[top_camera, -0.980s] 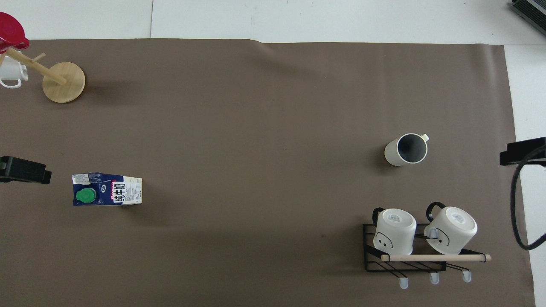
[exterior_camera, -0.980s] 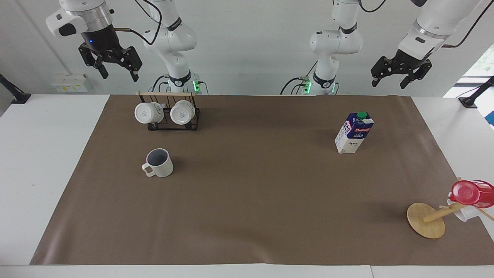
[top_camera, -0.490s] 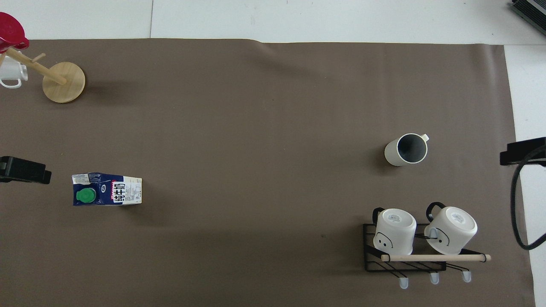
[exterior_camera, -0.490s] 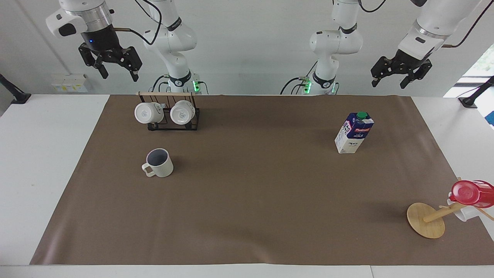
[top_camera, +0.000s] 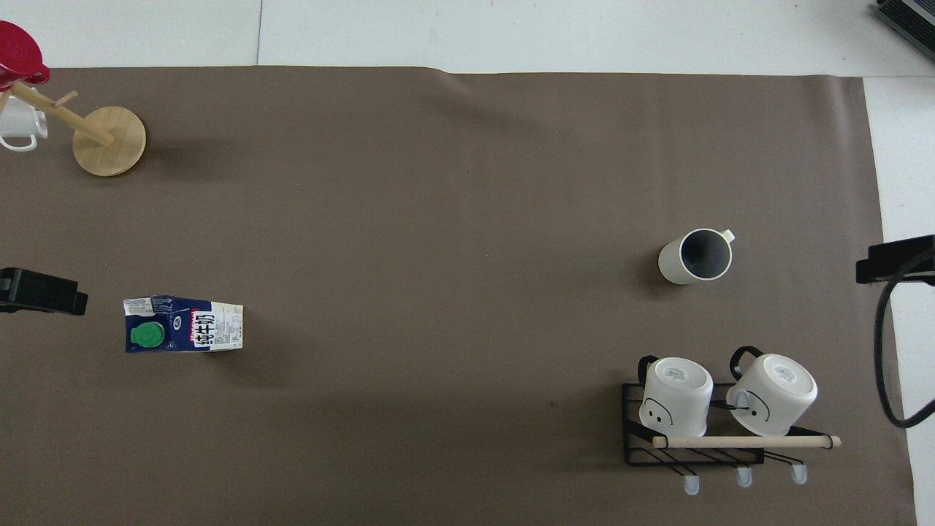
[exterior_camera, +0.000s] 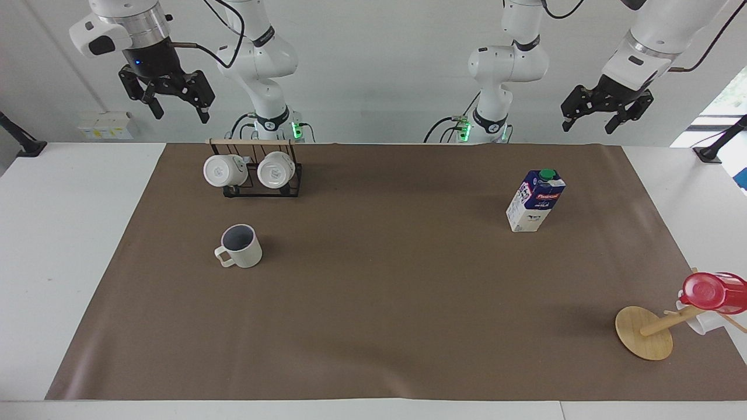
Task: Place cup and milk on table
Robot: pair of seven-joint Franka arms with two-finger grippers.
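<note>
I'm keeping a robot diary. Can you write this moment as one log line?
cup: on table | milk: upright on table | left gripper: open, raised | right gripper: open, raised

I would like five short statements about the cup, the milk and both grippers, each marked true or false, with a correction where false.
1. The cup stands upright on the table. True.
2. The milk lies on its side. False: it stands upright.
3. The right gripper holds the cup. False: it is open, raised, holding nothing.
4. The left gripper is open. True.
5. The cup hangs on the rack. False: two white mugs hang there.
</note>
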